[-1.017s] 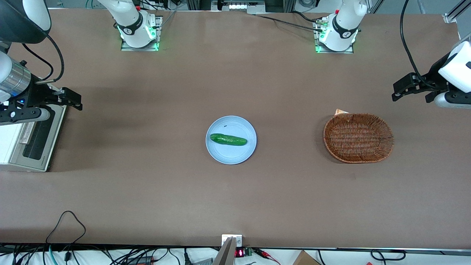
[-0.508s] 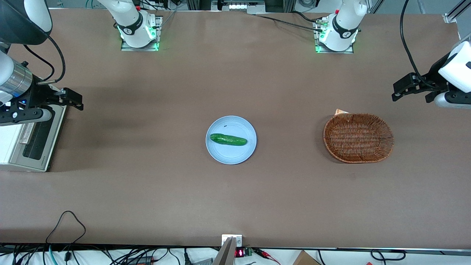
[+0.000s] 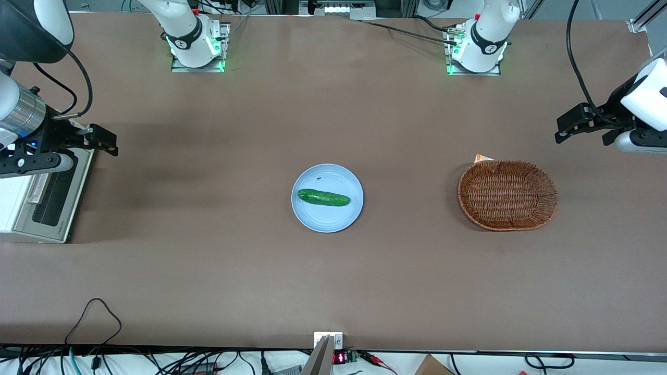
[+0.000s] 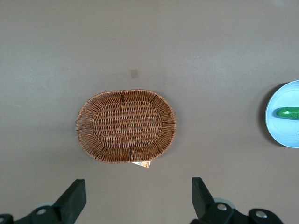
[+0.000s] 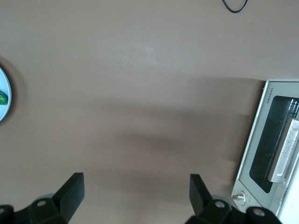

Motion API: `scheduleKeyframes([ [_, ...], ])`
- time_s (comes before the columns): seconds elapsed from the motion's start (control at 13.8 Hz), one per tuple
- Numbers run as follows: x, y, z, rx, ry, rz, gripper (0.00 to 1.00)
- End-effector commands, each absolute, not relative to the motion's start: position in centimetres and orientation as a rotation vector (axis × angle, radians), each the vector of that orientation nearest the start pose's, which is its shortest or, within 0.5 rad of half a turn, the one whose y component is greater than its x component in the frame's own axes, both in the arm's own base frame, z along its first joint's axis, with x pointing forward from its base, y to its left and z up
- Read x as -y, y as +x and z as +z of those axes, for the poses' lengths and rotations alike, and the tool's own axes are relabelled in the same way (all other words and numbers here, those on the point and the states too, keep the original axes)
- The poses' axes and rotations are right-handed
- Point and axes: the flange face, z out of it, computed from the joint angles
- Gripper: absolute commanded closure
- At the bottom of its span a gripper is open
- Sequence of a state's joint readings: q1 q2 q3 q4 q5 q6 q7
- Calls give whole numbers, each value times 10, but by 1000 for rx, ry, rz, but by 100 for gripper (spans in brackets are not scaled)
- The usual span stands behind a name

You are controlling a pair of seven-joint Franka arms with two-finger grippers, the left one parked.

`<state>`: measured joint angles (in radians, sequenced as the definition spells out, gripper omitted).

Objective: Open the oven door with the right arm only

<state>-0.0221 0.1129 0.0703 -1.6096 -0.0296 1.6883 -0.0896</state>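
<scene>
The brown desk [image 3: 208, 271] carried the white toaster oven [image 3: 15, 208] at the working arm's end, its oven door [image 5: 271, 140] closed, the bar handle [image 5: 286, 149] across the dark glass, with the right arm [image 3: 21, 112] poised beside the oven. The wicker basket [image 3: 507, 195] lay toward the parked arm's end, and the light-blue plate [image 3: 327, 198] sat mid-desk between oven and basket, well apart from both. The claw [image 3: 104, 141] hung released, fingers [image 5: 70, 189] spread wide and holding nothing, over bare desk just beside the oven; the cucumber [image 3: 323, 197] lay on the plate.
</scene>
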Motion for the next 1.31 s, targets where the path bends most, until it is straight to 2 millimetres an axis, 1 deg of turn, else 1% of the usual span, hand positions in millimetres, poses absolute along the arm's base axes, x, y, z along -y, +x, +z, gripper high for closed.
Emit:
scheduleKeyframes([
  [0.0,-26,590,556,235,-3150,58,0],
  [0.44,-26,590,554,239,-3149,68,1],
  [0.51,-26,589,554,234,-3147,77,9],
  [0.58,-27,589,555,241,-3145,77,36],
  [0.65,-28,588,555,238,-3133,86,72],
  [0.73,-28,587,554,217,-3108,101,92],
  [0.8,-28,587,554,207,-3097,98,100],
  [1.16,-27,589,548,196,-3104,111,100],
  [1.23,-25,592,543,152,-3119,119,100],
])
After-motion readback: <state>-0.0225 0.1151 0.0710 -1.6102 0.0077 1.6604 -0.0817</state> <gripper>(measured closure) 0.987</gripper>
